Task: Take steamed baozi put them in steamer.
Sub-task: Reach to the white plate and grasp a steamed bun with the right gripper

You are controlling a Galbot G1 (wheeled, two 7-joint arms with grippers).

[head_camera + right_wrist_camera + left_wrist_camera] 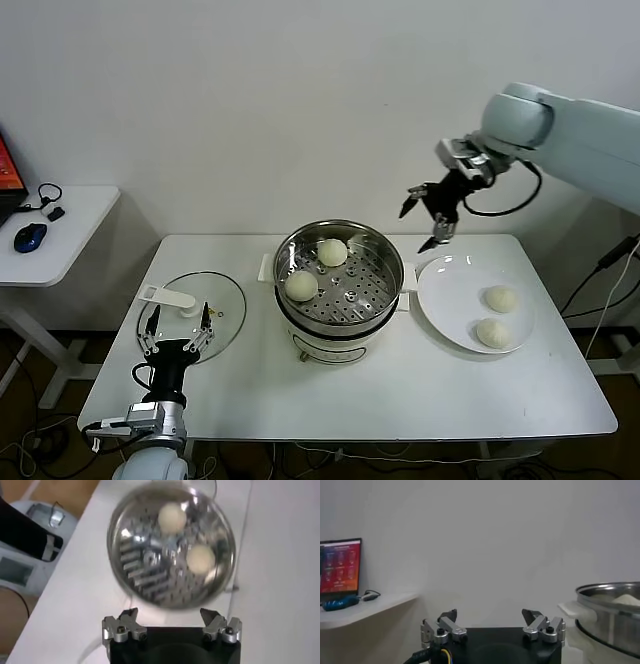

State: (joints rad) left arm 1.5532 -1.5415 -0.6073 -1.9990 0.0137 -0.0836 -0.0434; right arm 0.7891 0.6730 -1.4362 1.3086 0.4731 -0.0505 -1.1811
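Two cream-white baozi (332, 252) (301, 286) lie on the perforated floor of the shiny steel steamer (385, 245) at the table's middle. They also show from above, baozi (171, 517) and baozi (200, 558), inside the steamer (125, 562). Two more baozi (500, 298) (492, 332) rest on the white plate (445, 290) to the right. My right gripper (424, 219) hangs open and empty in the air, between the steamer and the plate, above both. My left gripper (178, 325) is parked open at the table's front left, its fingers (448, 616) pointing up.
A flat glass lid (225, 300) with a white handle lies left of the steamer, just behind my left gripper. A side table (75, 215) with a blue mouse (30, 237) and a laptop stands far left. The steamer's rim (605, 591) rises to one side of the left gripper.
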